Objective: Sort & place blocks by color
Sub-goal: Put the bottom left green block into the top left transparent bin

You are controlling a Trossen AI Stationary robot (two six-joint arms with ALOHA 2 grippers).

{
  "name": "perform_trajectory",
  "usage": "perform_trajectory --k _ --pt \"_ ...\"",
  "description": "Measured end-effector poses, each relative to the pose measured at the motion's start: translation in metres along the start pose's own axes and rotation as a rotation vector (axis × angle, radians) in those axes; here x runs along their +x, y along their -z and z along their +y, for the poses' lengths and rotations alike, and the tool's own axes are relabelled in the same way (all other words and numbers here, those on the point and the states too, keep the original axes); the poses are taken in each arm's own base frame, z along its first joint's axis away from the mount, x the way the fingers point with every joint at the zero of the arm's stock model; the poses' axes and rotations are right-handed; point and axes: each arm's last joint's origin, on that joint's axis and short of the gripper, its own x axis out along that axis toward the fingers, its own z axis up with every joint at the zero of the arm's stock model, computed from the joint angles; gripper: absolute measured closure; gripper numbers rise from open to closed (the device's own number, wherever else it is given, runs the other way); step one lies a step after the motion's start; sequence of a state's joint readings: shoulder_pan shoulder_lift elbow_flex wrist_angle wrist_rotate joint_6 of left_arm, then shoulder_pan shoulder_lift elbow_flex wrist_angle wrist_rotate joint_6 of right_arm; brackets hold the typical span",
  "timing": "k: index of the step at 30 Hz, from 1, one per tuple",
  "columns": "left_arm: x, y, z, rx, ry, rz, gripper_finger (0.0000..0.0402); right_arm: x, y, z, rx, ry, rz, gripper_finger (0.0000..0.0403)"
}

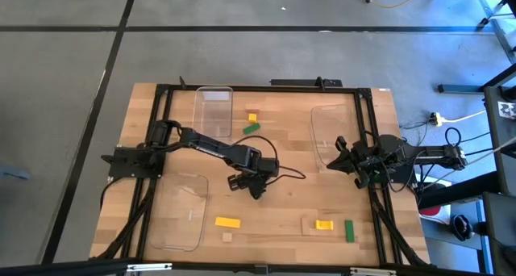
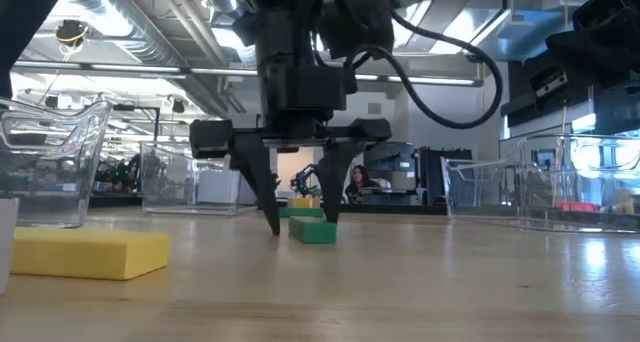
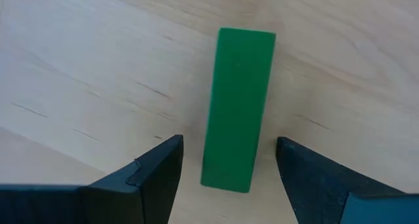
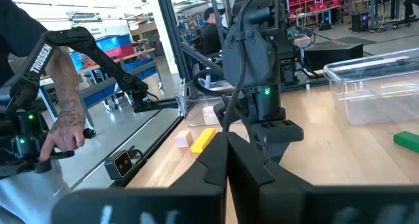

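Green and rectangular, a small brick point(image 3: 237, 109) lies flat on the pale wooden table point(image 1: 274, 207) near its centre, framed by the spread fingers of the left gripper point(image 3: 229, 168), which stand either side of it without touching; this looks like the grasp step, so the next move calls for closing squarely on the long sides, then lifting toward a tray. At the table's three o'clock edge the right gripper point(image 4: 227, 160) waits, fingers pressed together, empty.
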State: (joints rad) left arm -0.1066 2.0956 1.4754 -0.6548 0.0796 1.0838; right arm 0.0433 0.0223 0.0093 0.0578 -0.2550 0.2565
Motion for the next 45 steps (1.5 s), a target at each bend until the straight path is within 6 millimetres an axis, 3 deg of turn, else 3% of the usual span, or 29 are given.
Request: perform_trajectory --k 6,13,18,35,38,45 --pt "0.0 0.004 0.001 -0.015 0.019 -0.019 0.0194 0.0 0.0 0.0 -0.001 0.0 0.0 0.0393" --pt "0.001 0.005 -0.001 -0.072 0.039 -0.005 0.0311 0.0 0.0 0.0 -0.001 0.0 0.0 0.0393" --pt "-0.008 0.01 0.001 -0.188 0.027 0.012 0.0314 0.0 0.0 0.0 -0.001 0.0 0.0 0.0393" --pt "-0.089 0.035 0.029 -0.741 -0.029 -0.371 0.0314 0.0 0.0 0.0 -0.001 0.001 0.001 0.0393" --pt "-0.111 0.038 0.026 -0.863 0.015 -0.443 0.0314 0.0 0.0 0.0 -0.002 0.001 -0.001 0.0393" --pt "-0.17 0.042 0.027 -0.895 -0.17 -0.592 0.0314 0.0 0.0 0.0 -0.003 0.0 0.0 0.0393"
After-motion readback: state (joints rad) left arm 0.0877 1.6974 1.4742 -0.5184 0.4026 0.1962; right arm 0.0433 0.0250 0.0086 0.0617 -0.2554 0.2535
